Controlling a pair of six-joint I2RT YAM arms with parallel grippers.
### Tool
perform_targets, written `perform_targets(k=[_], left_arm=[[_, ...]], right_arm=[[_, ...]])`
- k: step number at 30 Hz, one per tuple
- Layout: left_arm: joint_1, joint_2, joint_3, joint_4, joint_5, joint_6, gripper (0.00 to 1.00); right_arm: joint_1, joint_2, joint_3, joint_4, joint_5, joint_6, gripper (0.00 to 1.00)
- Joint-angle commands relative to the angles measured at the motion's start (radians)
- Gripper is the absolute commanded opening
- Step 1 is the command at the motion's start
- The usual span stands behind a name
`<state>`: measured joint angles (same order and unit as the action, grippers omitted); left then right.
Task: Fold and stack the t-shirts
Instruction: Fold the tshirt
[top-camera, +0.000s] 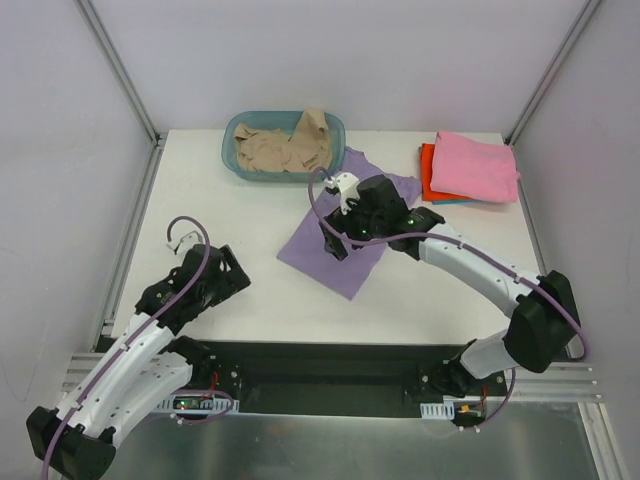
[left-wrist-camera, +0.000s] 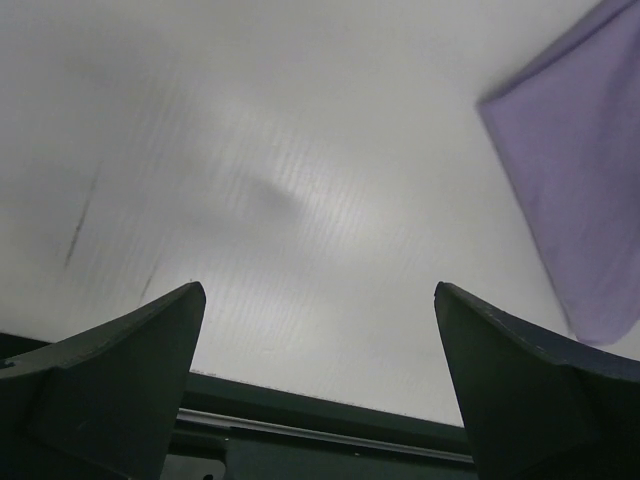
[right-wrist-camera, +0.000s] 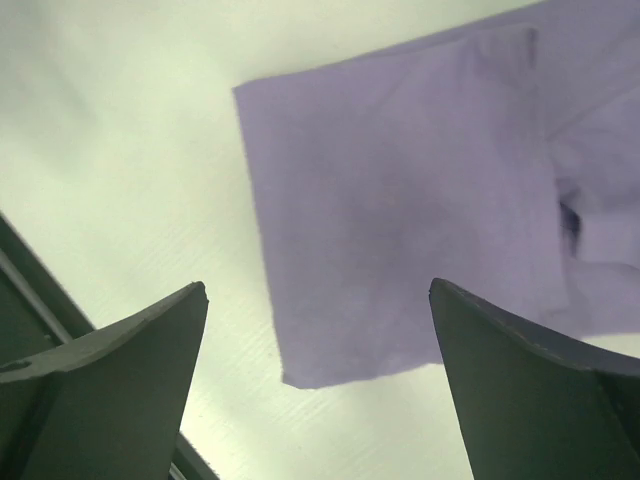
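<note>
A lavender-purple t-shirt lies partly folded on the white table's middle; it also shows in the right wrist view and at the right edge of the left wrist view. My right gripper hovers over it, open and empty, fingers apart. My left gripper is open and empty at the near left, over bare table. A pink t-shirt lies folded on an orange-red one at the back right. A beige t-shirt lies crumpled in the basket.
A translucent teal plastic basket stands at the back centre. The table's near edge meets a black rail. Metal frame posts rise at the back corners.
</note>
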<state>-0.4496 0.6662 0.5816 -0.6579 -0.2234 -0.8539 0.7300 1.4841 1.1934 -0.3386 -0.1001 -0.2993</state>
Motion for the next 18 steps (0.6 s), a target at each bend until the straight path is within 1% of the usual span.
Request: perform_targets(k=[1, 2, 3, 4, 5, 7, 8, 10, 14, 18], left_arm=[[0.012, -0.042, 0.070, -0.212, -0.189, -0.068, 0.99], [0.012, -0.048, 0.076, -0.236, -0.224, -0.094, 0.99], [0.012, -0.053, 0.086, -0.249, -0.231, -0.121, 0.99], [0.012, -0.063, 0.089, -0.255, -0.229, -0.125, 0.99], [0.012, -0.066, 0.089, -0.253, -0.229, -0.129, 0.99], [0.012, -0.068, 0.089, -0.258, -0.226, -0.126, 0.99], [0.012, -0.066, 0.089, -0.259, -0.222, -0.126, 0.99], [0.012, -0.066, 0.087, -0.259, -0.209, -0.131, 0.99], [0.012, -0.054, 0.054, -0.252, -0.214, -0.168, 0.99], [0.012, -0.024, 0.041, -0.252, -0.218, -0.192, 0.99]], right_arm=[[0.052, 0.037, -0.049, 0.038, -0.210, 0.049, 0.97], [0.077, 0.053, -0.042, 0.030, -0.198, 0.054, 0.99], [0.098, 0.091, -0.034, 0.015, -0.187, 0.052, 0.99], [0.135, 0.116, -0.022, 0.007, -0.181, 0.052, 0.96], [0.146, 0.143, 0.015, 0.000, -0.178, 0.052, 0.89], [0.158, 0.234, 0.058, -0.036, -0.187, 0.051, 0.83], [0.161, 0.261, 0.090, -0.045, -0.182, 0.052, 0.77], [0.164, 0.323, 0.113, -0.054, -0.174, 0.057, 0.73], [0.164, 0.386, 0.147, -0.066, -0.089, 0.054, 0.65], [0.164, 0.435, 0.164, -0.077, -0.026, 0.043, 0.62]])
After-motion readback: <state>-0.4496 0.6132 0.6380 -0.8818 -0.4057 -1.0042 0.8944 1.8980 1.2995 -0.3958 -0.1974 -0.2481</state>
